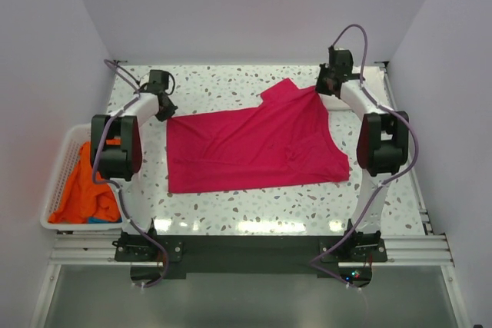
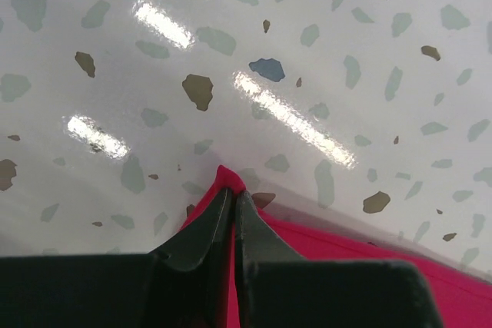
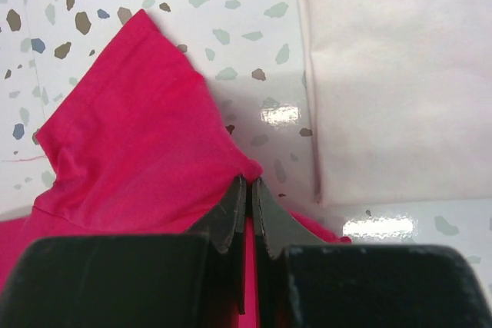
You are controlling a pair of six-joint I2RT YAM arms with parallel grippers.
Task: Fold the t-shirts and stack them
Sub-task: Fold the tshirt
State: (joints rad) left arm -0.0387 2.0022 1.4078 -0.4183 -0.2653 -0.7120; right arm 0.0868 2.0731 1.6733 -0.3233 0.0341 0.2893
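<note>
The left gripper [image 2: 233, 193] pinches a corner of the magenta t-shirt [image 1: 254, 147], spread flat from its tips to the right gripper [image 3: 247, 186] — clamped on the opposite corner, probably to draw it taut for folding — a white t-shirt [image 3: 392, 74] just beside it.

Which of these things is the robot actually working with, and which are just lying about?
Part of the job:
bright magenta-pink cloth t-shirt, pinched by the left gripper and right gripper; white folded cloth shirt; orange cloth shirt.

Just there:
white slotted plastic basket holding the orange one; speckled tabletop.
</note>
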